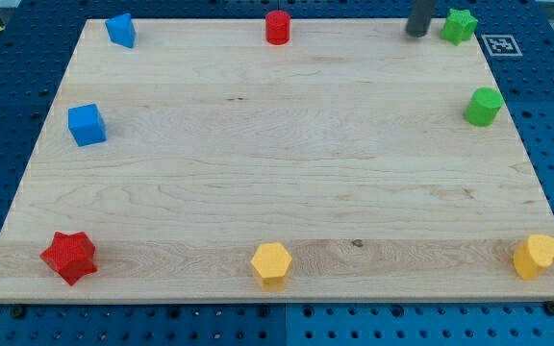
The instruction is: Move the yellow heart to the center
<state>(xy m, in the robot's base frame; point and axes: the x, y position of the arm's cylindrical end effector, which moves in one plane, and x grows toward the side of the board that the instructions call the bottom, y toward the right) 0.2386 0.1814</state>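
Note:
The yellow heart (538,256) lies at the board's bottom right corner, close to the right edge. My tip (416,34) stands at the view's top right, just left of the green star (459,25). The tip is far from the yellow heart, almost the whole board's depth away from it.
Wooden board (277,163) on a blue pegboard table. A green cylinder (484,106) at the right edge, a red cylinder (277,27) at top middle, blue blocks at top left (120,30) and at left (87,125), a red star (69,257) at bottom left, a yellow hexagon (271,263) at bottom middle.

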